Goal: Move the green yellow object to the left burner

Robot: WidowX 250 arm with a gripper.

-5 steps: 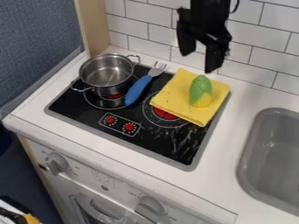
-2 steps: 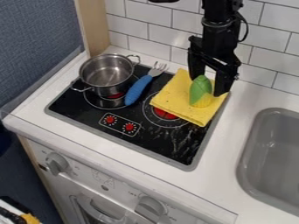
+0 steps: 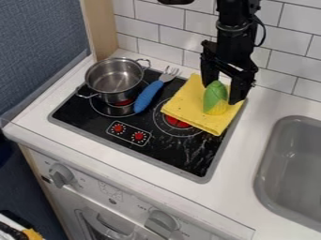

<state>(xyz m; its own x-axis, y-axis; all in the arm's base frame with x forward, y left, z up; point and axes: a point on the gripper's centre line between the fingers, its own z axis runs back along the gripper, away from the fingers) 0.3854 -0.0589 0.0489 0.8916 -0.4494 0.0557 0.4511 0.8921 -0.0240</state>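
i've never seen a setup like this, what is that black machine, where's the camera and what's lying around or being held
The black machine is a robot arm, coming in from the top edge. Its two-finger pincer hangs down, open. One fixed camera looks down at a slant on the work surface.

Between the fingers stands a green and yellow toy shaped like corn. It doesn't look gripped: there is a gap on its right, though I can't tell whether the left finger touches it. It rests on a folded yellow cloth that partly covers the right burner. A metal pot sits on the left burner, beside a fork with a blue handle. Further right is a grey sink.
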